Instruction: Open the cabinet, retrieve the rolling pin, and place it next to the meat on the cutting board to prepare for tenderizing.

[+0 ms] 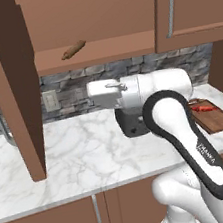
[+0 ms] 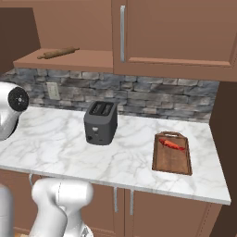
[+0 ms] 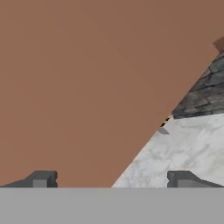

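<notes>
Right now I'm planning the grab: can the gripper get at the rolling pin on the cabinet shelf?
Probably yes. The cabinet door is swung wide, and the rolling pin lies alone on the shelf with nothing in front. The open gripper faces the door's brown surface, so it must first swing around that.

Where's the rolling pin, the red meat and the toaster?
rolling pin [image 2: 58, 53], right base view, middle of its barrel
meat [image 2: 172, 145], right base view, middle of the strip
toaster [image 2: 100, 126], right base view, front face

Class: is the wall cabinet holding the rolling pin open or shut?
Open: the cabinet door is swung out, exposing the rolling pin on its shelf.
</notes>
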